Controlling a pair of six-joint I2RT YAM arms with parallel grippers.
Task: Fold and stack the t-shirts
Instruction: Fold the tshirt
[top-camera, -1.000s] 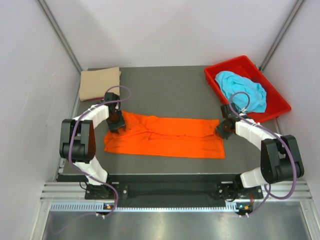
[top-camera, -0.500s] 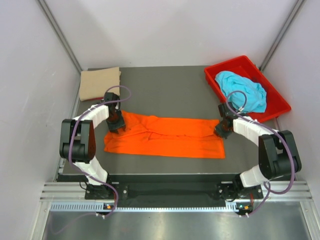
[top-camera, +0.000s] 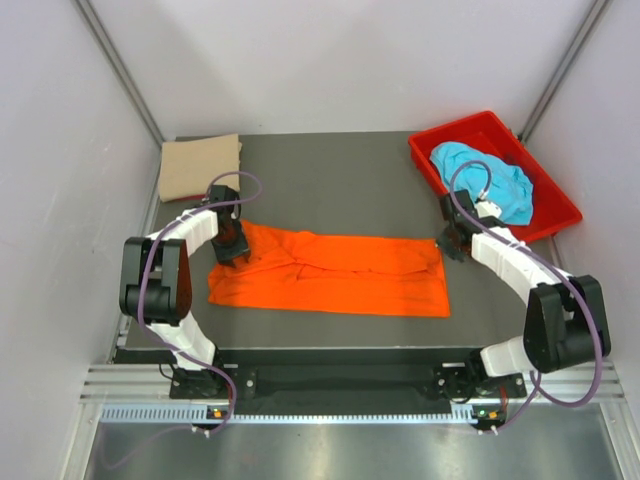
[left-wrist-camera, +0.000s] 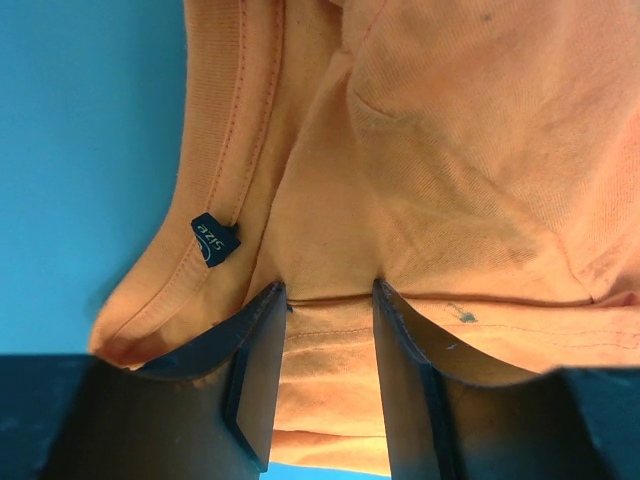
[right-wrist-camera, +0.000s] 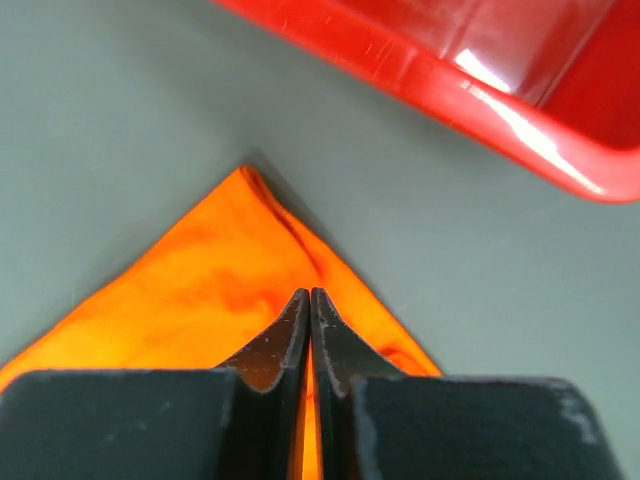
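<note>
The orange t-shirt (top-camera: 330, 272) lies in the same place as a second ago, spread flat across the near middle of the table (top-camera: 340, 180) in a long band running left to right. What has changed is on its right. The right gripper (top-camera: 452, 243) has slid from the shirt's right edge up to its far right corner, and its jaws have closed. In the wrist view the right gripper (right-wrist-camera: 310, 300) has its fingertips pressed together right over that pointed corner. Whether any cloth is caught between them, I cannot tell.

The left gripper (top-camera: 230, 245) has not moved from the shirt's far left corner. Seen from the wrist, the left gripper (left-wrist-camera: 328, 300) stands about half open with a ridge of orange cloth and a stitched hem between its fingers. I cannot say whether it is squeezing that cloth. The collar with a small dark size tag (left-wrist-camera: 215, 240) curves just to the left of them.

The shirt itself is creased through the middle, with folds running from the left end.

A tan t-shirt (top-camera: 200, 167) sits folded at the far left corner. A turquoise t-shirt (top-camera: 485, 180) lies crumpled in the red bin (top-camera: 545, 190) at the far right.
</note>
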